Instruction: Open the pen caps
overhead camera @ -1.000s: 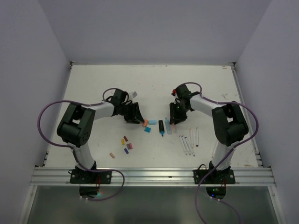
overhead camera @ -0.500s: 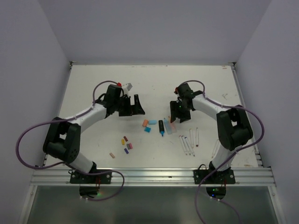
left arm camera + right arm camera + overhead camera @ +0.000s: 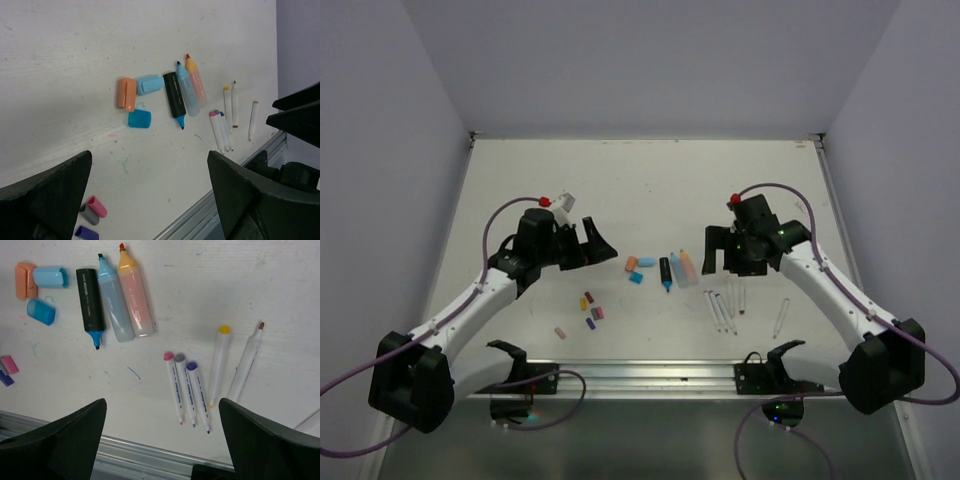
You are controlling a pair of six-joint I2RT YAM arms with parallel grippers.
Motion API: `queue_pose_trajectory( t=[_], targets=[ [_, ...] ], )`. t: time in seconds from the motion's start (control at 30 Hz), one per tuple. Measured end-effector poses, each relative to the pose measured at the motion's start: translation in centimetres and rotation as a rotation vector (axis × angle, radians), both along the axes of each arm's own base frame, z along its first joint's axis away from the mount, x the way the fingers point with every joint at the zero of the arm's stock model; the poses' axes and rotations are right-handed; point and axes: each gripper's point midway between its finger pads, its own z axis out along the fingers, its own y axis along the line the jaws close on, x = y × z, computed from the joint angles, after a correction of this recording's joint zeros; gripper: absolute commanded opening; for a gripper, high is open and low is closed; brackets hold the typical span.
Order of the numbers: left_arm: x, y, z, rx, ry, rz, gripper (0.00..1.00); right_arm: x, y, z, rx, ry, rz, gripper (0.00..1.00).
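Three chunky pen caps lie loose mid-table: an orange one [image 3: 631,264], a light blue one [image 3: 646,262] and a darker blue one [image 3: 636,278]. Small caps [image 3: 590,305] lie nearer the front, among them pink [image 3: 97,206] and purple [image 3: 86,232] ones. Uncapped black [image 3: 665,272], blue [image 3: 677,268] and salmon [image 3: 688,265] markers lie just right of the chunky caps. My left gripper [image 3: 600,243] hangs open left of the caps and holds nothing [image 3: 150,165]. My right gripper [image 3: 713,255] is open above the thin white pens [image 3: 187,390], also holding nothing [image 3: 162,405].
A peach cap [image 3: 560,332] lies apart at the front left. One white pen [image 3: 781,317] lies alone at the right. A metal rail [image 3: 640,375] runs along the table's front edge. Purple walls close in the left, right and back.
Both arms have drawn back from the markers, the left to the left and the right to the right. Both grippers have opened wide.
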Motion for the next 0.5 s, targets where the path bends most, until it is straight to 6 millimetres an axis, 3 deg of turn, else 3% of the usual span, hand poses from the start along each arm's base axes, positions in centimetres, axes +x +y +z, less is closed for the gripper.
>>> queue_pose_trajectory(
  t=[0.17, 0.33, 0.5],
  targets=[
    [-2.9, 0.4, -0.2, -0.096, 0.009, 0.041, 1.0, -3.1, -1.1, 0.9, 0.021, -0.013, -0.017, 0.99],
    [-5.4, 0.0, 1.1, -0.324, -0.05, 0.075, 1.0, -6.2, -2.2, 1.0, 0.058, -0.04, -0.039, 0.99],
    [-7.8, 0.2, 0.9, -0.567, -0.062, 0.12, 1.0, -8.6, -2.2, 2.2, 0.148, -0.103, -0.039, 0.99]
  ],
)
